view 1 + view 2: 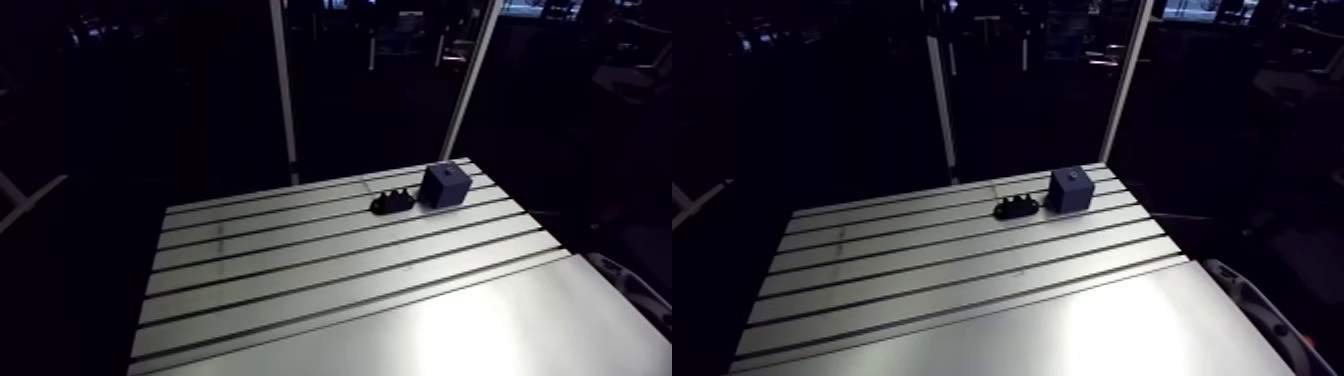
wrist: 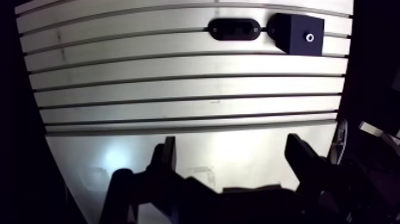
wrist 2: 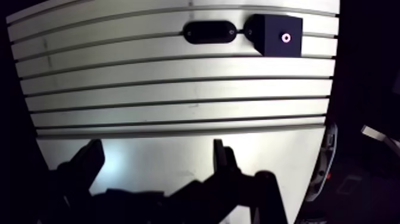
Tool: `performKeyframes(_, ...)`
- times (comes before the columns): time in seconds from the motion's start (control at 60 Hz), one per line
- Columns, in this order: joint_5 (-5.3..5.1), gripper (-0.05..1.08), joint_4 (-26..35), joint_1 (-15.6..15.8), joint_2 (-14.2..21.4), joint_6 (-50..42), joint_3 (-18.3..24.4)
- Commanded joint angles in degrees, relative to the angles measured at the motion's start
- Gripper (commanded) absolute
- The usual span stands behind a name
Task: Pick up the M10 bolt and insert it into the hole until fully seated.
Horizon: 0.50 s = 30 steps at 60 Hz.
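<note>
1. In the wrist view the gripper [image 2: 231, 143] hangs over the near, smooth part of the aluminium table [image 2: 178, 89]. Its two dark fingers [image 2: 166, 158] are spread wide, with nothing between them but bare table.
2. A dark blue block [image 2: 297, 34] sits well ahead of the gripper, across most of the table's slots. In the arm view this puts it at the far right corner of the table.
3. The hole [image 2: 309, 37] shows as a small bright ring on the block's top face. It is off to the right of the line running between the fingers.
4. A low black holder [image 2: 234, 28] lies just left of the block in the same far row, and a narrow gap separates the two. In the arm view small dark bumps rise from its top.
5. The M10 bolt cannot be made out as a separate item. If it stands in the holder, it is too small and dark to tell.
6. The gripper touches neither the block nor the holder. Both are well apart from it, on the far side of the table.
</note>
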State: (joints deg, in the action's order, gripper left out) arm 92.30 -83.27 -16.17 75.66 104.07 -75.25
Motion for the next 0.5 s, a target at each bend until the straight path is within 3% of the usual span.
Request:
performKeyframes(0.017, 2.59, 0.01, -1.1, 2.9, 1.9, -0.9, -2.0)
performKeyframes(0.5, 2.48, 0.01, -1.5, 4.7, 5.8, 1.0, -4.5)
